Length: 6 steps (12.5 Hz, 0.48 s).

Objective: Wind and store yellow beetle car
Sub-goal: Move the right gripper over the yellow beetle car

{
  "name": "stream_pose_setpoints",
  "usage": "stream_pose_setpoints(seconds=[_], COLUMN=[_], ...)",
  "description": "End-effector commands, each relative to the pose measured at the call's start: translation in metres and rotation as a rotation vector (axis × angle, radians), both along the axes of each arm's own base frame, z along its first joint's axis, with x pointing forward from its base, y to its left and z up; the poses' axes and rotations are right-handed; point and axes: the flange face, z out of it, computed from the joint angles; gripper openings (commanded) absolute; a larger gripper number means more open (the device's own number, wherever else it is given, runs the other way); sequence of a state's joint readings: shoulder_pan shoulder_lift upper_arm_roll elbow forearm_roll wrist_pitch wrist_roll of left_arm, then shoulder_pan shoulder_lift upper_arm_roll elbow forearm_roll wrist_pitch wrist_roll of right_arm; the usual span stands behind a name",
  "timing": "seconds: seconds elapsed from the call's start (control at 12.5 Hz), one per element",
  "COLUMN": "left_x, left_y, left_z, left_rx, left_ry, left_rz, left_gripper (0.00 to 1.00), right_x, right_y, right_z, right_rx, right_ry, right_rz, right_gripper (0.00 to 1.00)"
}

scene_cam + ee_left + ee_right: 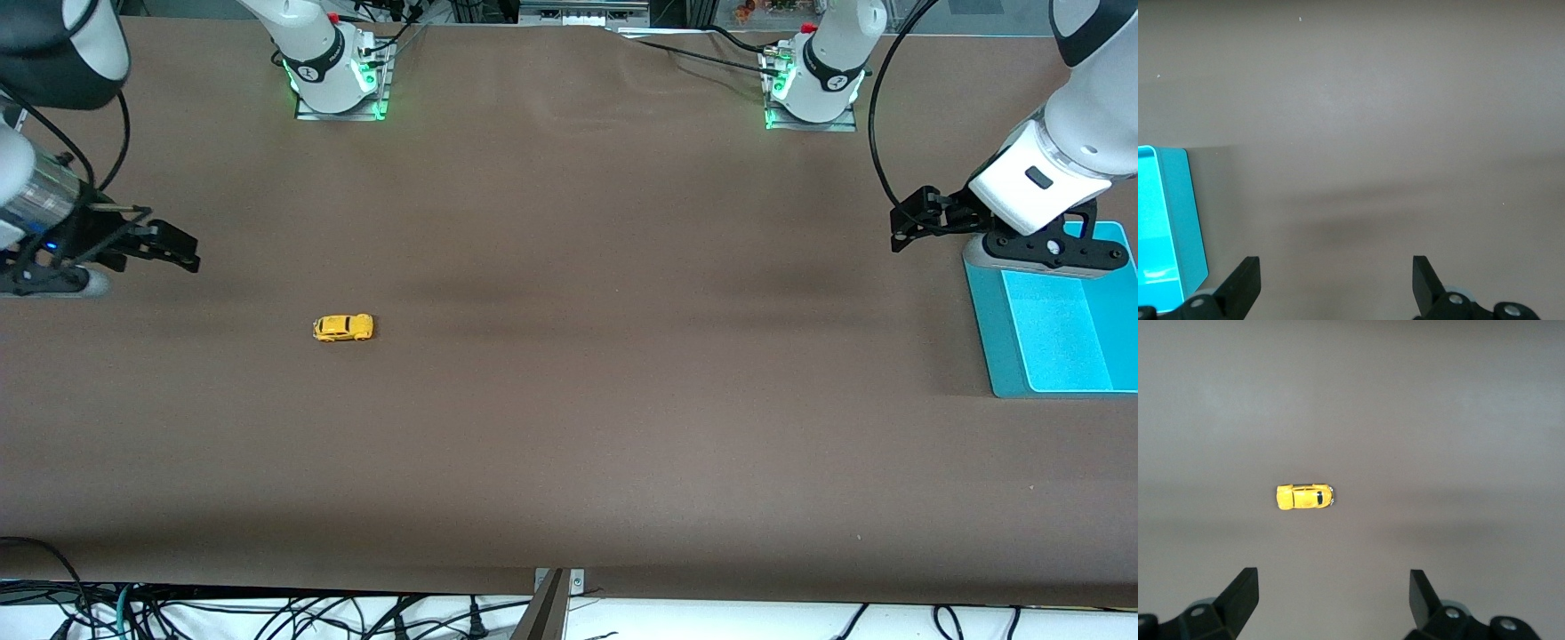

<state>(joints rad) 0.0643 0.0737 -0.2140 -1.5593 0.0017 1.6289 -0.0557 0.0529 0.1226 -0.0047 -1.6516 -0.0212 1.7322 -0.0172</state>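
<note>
The yellow beetle car (343, 328) stands on its wheels on the brown table, toward the right arm's end. It also shows in the right wrist view (1305, 497), ahead of the fingers and apart from them. My right gripper (169, 250) is open and empty, up in the air at the right arm's end of the table, short of the car. My left gripper (911, 222) is open and empty, beside a teal bin (987, 311) at the left arm's end. The left wrist view shows the bin's corner (1188, 220) and bare table between the fingers.
The teal bin is open-topped and stands at the table's edge at the left arm's end. The two arm bases (336, 71) (813, 80) stand along the table's edge farthest from the front camera. Cables hang below the table's near edge.
</note>
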Motion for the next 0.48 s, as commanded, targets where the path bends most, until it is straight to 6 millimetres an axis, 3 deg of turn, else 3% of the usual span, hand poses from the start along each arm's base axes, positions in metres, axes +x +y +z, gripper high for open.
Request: stream_pose_setpoints(seconds=[0.0,0.4], left_x=[0.001,0.001], left_y=[0.0,-0.004], left_z=[0.007,0.011], left_rx=[0.011,0.012], left_ry=[-0.005,-0.014], left_rz=[-0.005,-0.014], left_gripper=[1.0,1.0], right_x=[0.006,0.014], right_y=[0.014,0.044], right_z=[-0.018,-0.073], right_rx=[0.009,-0.003], right_ry=[0.033,0.03], right_rz=[0.217,0.686], right_gripper=[1.0,1.0])
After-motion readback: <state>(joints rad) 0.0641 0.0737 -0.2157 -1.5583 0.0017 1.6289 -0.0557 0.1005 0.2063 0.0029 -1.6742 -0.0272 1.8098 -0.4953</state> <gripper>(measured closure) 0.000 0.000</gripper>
